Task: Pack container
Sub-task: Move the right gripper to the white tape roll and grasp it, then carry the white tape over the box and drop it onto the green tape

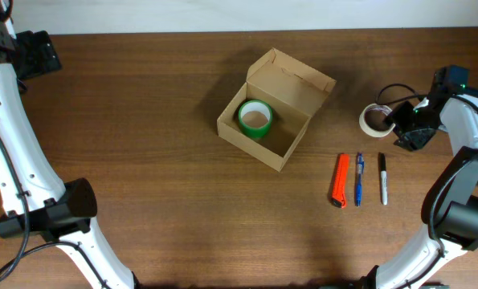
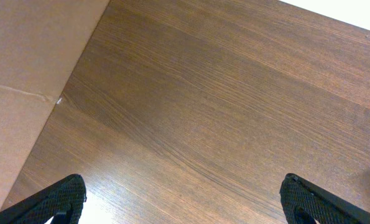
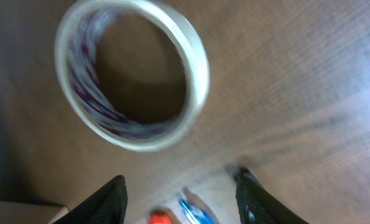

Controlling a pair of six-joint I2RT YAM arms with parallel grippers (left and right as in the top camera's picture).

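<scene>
Brown wooden table seen from above, with a robot arm at each side. Near the middle sits the task's cardboard box, turned at an angle, its hinged lid standing open on the far side. A green roll of tape lies flat inside, in the box's left part; the rest of the box floor is bare.

To the right of the box, well apart from it, a pale roll of tape lies flat on the table. The right gripper is just beside this roll, its fingers partly spread with nothing between them; the roll sits just beyond the fingertips, and the wrist view is blurred.

Nearer than that roll, three things lie side by side: an orange cutter, a blue pen and a black marker.

The left gripper is at the far left corner, fingers spread wide over bare wood, holding nothing.
</scene>
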